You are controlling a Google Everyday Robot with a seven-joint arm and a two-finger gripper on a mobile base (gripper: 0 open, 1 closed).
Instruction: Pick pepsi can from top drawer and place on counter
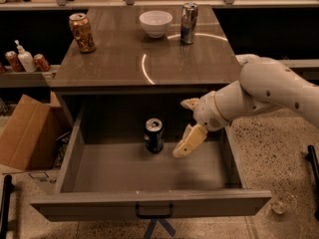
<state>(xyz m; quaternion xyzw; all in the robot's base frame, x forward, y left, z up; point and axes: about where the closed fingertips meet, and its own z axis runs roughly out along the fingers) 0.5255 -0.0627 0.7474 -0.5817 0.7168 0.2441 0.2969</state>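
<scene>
Pepsi can (pixel 154 135) stands upright in the top drawer (pixel 79 203), just beside the wide-spread, empty gripper (pixel 188 124).

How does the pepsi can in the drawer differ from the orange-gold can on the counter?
The pepsi can is dark navy; the orange-gold can is bright. The pepsi can stands in the top drawer, the orange-gold can on the counter, far-left corner. The open gripper hangs just right of the pepsi can, far from the orange-gold can. Both stand upright with silver tops.
</scene>
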